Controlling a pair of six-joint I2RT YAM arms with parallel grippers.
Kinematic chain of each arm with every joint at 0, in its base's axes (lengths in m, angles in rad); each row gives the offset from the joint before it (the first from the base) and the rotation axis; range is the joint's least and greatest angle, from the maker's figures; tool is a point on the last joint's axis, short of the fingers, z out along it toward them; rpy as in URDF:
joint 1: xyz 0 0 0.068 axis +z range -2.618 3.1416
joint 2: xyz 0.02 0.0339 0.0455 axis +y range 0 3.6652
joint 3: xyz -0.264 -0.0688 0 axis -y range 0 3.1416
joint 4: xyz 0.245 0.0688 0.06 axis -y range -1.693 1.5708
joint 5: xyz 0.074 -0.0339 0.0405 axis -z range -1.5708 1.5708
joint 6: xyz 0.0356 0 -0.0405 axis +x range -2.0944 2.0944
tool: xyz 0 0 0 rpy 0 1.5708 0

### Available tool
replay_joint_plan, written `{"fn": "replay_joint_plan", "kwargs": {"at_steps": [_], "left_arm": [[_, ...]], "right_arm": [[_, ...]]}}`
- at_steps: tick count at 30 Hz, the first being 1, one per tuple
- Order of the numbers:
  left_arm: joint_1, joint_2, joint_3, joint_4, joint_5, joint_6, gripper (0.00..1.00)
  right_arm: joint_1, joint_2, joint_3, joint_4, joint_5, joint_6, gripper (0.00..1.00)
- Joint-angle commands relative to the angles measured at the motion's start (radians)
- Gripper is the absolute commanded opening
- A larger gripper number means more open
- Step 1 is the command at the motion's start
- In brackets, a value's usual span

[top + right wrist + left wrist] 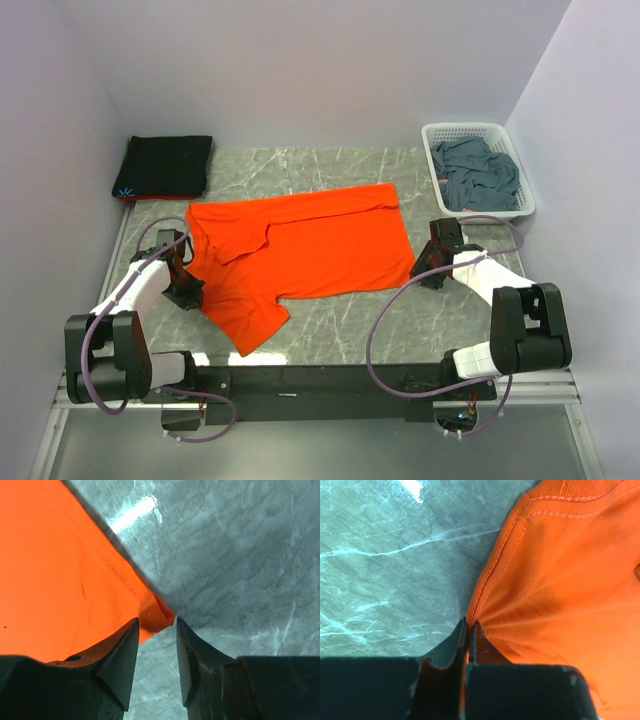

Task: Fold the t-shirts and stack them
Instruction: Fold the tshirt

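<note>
The orange t-shirt (pixel 300 250) lies spread across the marble table (pixel 330 330), its collar end at the left and one sleeve hanging toward the near edge. My left gripper (pixel 186 272) is shut on the shirt's edge near the collar seam (pixel 469 625); cloth gathers in folds at the fingertips. My right gripper (pixel 430 270) is open at the shirt's near-right hem corner (pixel 162 616), which sits just at the mouth between the fingers (pixel 122 645). A folded black t-shirt (pixel 165 165) with a light-blue mark lies at the back left. A slate blue-grey t-shirt (pixel 478 175) lies crumpled in the basket.
A white lattice basket (pixel 437 135) stands at the back right. White walls close in the left, back and right sides. The arm bases and a black rail (pixel 320 380) run along the near edge.
</note>
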Motion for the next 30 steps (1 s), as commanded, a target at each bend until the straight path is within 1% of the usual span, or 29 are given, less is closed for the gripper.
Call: {"fn": "replay_joint_plan", "kwargs": {"at_steps": [1,3,7,10,11,12,13,20,23,26,30], "left_arm": [[0.002,-0.022,0.018,-0.023,-0.006,-0.006,0.01],[0.004,-0.024,0.016,-0.02,-0.008,-0.006,0.01],[0.004,-0.021,0.021,-0.031,-0.01,-0.006,0.01],[0.002,-0.022,0.029,-0.051,-0.017,-0.01,0.01],[0.002,-0.022,0.036,-0.06,-0.017,-0.014,0.01],[0.004,-0.025,0.041,-0.08,-0.019,-0.015,0.01],[0.005,-0.034,0.049,-0.093,-0.019,-0.017,0.01],[0.036,-0.114,0.082,-0.204,-0.046,-0.009,0.01],[0.062,-0.143,0.075,-0.213,-0.037,0.005,0.01],[0.082,-0.14,0.076,-0.201,-0.034,0.023,0.01],[0.093,-0.088,0.116,-0.19,-0.028,0.043,0.01]], "right_arm": [[-0.013,0.015,-0.002,0.033,0.004,0.011,0.43],[-0.011,0.026,-0.001,0.026,0.009,0.012,0.42],[-0.013,0.042,-0.005,0.015,0.019,0.009,0.38],[-0.014,0.044,-0.012,-0.002,0.027,0.003,0.21],[-0.014,0.035,-0.01,-0.02,0.039,0.002,0.07],[-0.013,0.024,-0.012,-0.031,0.047,0.0,0.02],[-0.016,0.012,-0.013,-0.042,0.058,-0.001,0.0],[-0.059,-0.135,-0.024,-0.167,0.131,-0.014,0.0],[-0.066,-0.187,-0.045,-0.177,0.133,-0.011,0.0],[-0.07,-0.18,-0.039,-0.178,0.124,-0.014,0.0],[-0.07,-0.152,0.03,-0.181,0.118,-0.02,0.0]]}}
